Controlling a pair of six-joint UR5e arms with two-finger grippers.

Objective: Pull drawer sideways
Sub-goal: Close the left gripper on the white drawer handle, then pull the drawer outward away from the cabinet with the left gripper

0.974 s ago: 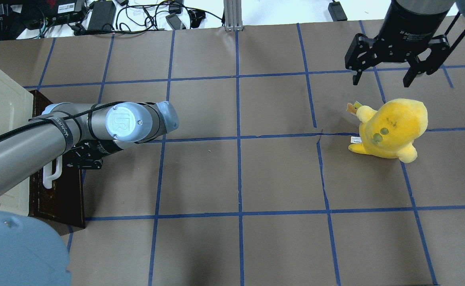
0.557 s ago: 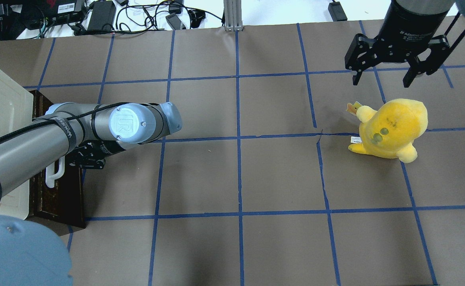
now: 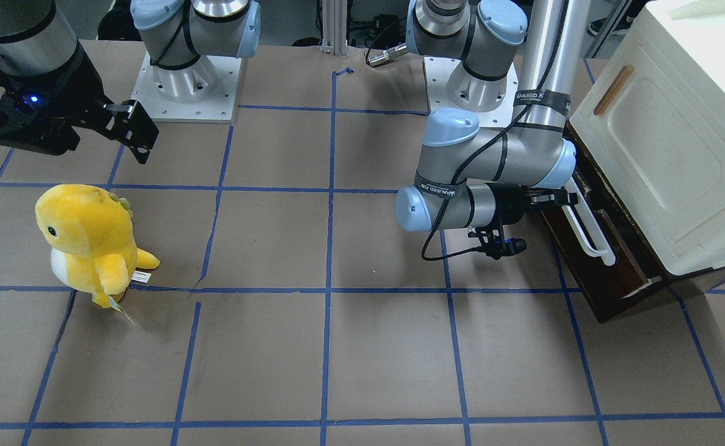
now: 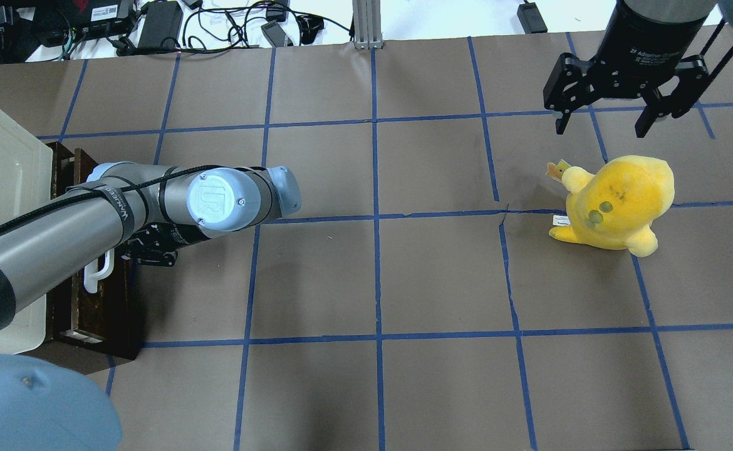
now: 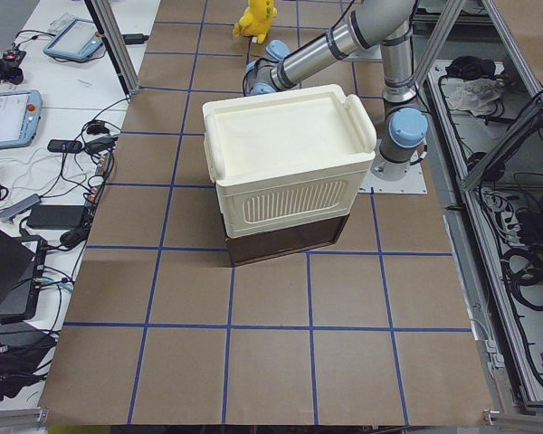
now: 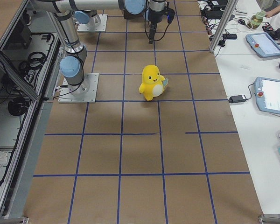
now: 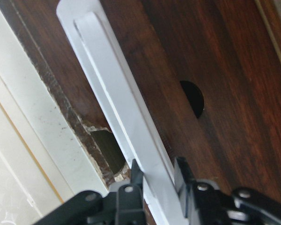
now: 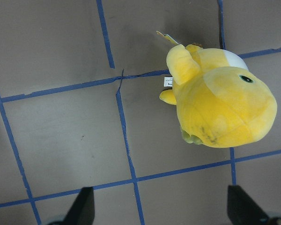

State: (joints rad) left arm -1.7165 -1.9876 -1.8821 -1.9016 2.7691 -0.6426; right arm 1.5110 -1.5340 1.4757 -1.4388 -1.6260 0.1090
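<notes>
Now, reading the overhead view as a clock face, we find the table point(image 4: 366, 275) carrying the cream cabinet point(image 4: 3, 188) at 9 o'clock. The drawer point(image 4: 100, 300) lies beneath it, its dark front facing 3 o'clock. A narrow gap shows behind that front, so we judge it slightly out. The yellow plush toy point(image 4: 617, 203) sits at about 3 o'clock, well apart from the drawer. Our right gripper point(image 4: 601, 128) hangs at 2 o'clock near the toy, jaws spread wide and holding nothing. Our left gripper point(image 7: 155, 180) is clamped on the white bar handle point(image 7: 112, 108), one finger on each side of the bar. We judge the pull itself to be in hand. The next move calls for a straight, level draw toward 3 o'clock, gripped firmly enough that the bar does not slip and the cabinet does not drag along.
</notes>
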